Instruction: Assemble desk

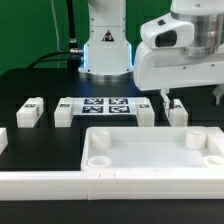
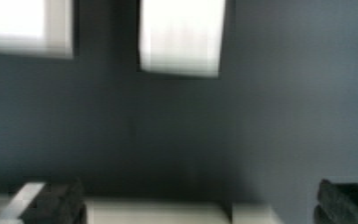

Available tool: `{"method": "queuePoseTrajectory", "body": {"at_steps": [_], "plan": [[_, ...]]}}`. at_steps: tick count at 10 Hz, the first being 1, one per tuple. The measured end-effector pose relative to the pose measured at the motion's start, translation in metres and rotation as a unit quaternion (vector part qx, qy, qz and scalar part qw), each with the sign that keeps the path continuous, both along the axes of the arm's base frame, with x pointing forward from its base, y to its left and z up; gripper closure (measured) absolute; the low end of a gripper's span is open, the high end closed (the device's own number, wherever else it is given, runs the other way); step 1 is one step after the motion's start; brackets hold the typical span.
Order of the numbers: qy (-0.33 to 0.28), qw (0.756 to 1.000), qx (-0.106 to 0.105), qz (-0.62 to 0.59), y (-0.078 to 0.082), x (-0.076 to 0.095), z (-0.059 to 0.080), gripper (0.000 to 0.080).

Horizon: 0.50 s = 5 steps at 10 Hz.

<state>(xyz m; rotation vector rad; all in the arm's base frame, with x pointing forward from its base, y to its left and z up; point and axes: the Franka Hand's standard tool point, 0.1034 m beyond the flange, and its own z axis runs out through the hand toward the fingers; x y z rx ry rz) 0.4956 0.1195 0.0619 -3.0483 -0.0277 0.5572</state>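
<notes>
The white tray-like tabletop (image 1: 150, 150) lies flat at the front of the table, its round corner sockets facing up. Several white tagged legs lie in a row behind it: two at the exterior view's left (image 1: 30, 113) (image 1: 63, 111) and two at its right (image 1: 145, 112) (image 1: 178, 113). My gripper (image 1: 190, 98) hangs open above the tabletop's back right edge and holds nothing. The wrist view is blurred. There my gripper (image 2: 197, 200) has its dark fingers (image 2: 43, 200) wide apart, with a white part (image 2: 158, 212) low between them and two white blocks (image 2: 181, 35) further off.
The marker board (image 1: 105, 106) lies between the inner legs. A long white rail (image 1: 60, 185) runs along the front edge. Another white piece (image 1: 2, 140) shows at the exterior view's far left. The robot base (image 1: 105, 45) stands at the back.
</notes>
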Motion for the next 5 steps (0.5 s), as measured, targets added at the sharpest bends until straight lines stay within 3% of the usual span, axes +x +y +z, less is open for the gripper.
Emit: {"method": "queuePoseTrajectory", "body": {"at_steps": [1,5], "plan": [[0.023,1.000,-0.001,0.001,0.003,0.006,-0.001,0.0150],[0.143,0.990,-0.009,0.010,-0.003,-0.005,-0.006,0.0150]]}}
